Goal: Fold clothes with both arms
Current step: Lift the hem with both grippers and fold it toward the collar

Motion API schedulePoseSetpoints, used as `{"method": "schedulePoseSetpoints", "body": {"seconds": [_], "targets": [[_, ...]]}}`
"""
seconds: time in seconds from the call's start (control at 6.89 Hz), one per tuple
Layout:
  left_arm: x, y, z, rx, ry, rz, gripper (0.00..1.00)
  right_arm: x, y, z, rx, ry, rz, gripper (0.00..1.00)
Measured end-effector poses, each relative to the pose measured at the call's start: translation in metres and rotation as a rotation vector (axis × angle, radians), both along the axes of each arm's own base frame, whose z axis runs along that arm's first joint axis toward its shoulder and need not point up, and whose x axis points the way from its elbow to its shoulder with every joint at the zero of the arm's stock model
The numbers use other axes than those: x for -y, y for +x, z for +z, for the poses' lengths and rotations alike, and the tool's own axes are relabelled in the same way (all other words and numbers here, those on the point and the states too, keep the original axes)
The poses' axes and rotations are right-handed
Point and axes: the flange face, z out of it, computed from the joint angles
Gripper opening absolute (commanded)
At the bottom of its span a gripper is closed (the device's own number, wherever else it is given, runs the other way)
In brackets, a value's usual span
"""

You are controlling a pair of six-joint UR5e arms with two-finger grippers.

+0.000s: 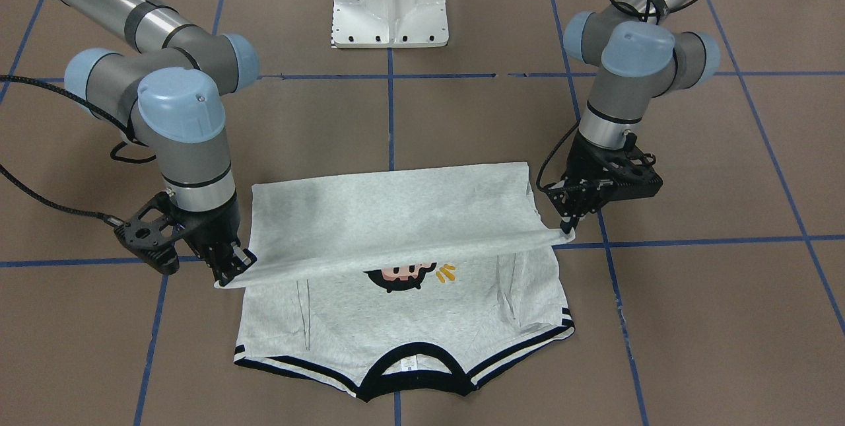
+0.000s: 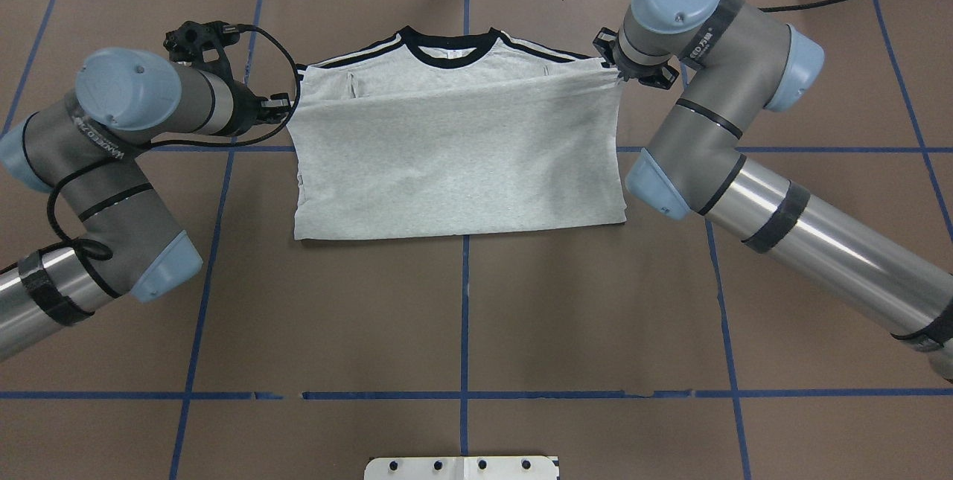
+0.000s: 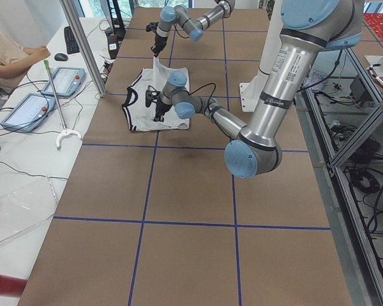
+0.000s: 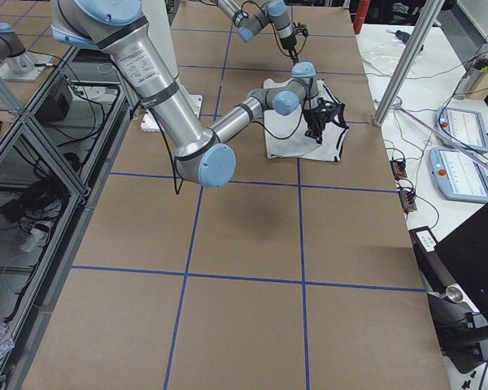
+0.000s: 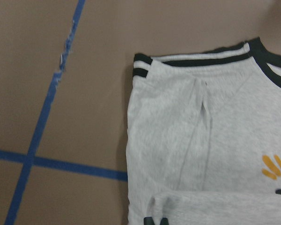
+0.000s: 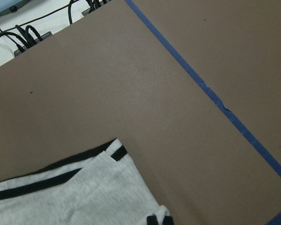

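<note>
A light heather-grey short-sleeved T-shirt [image 1: 396, 214] is lying on the brown paper-covered tabletop [image 1: 693, 320], between the two arms and in front of the white metal pedestal [image 1: 389, 3]. Its black collar [image 1: 409, 383] is pointing away from the robot, toward the operators' side, and the black shoulder stripes [image 1: 521, 345] are running out from it on either side. The shirt's lower half is being held up off the tabletop as a wide flap, with its free edge stretched fairly straight from tool to tool above the chest. Under that edge, in the front-facing view, the bottom of a cartoon print [image 1: 399, 279] is showing, with small yellow marks beside it.

The left tool [image 1: 568, 232] is pinching one corner of the raised edge, its fingers pressed together on the cloth, at the end of the silver-grey left arm [image 2: 112, 167] with light blue joint caps. The right tool [image 1: 228, 274] is pinching the opposite corner in the same way, at the end of the silver-grey right arm [image 2: 819, 242]. Both tools are standing just outside the shirt's side edges. In each wrist view black fingertips are showing at the bottom edge, closed on a fold of grey cloth, with a striped sleeve lying flat beyond. Blue tape lines [image 1: 726, 240] are crossing the tabletop in a grid.
</note>
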Motion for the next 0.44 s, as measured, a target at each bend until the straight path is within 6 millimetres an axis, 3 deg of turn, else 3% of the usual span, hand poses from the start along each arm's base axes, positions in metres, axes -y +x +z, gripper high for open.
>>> {"method": "schedulePoseSetpoints", "body": {"seconds": [0.44], "targets": [[0.036,0.001,-0.009,0.018,0.027,-0.064,0.0,0.04,-0.02,0.023,0.018,0.028,0.012,0.0]]}}
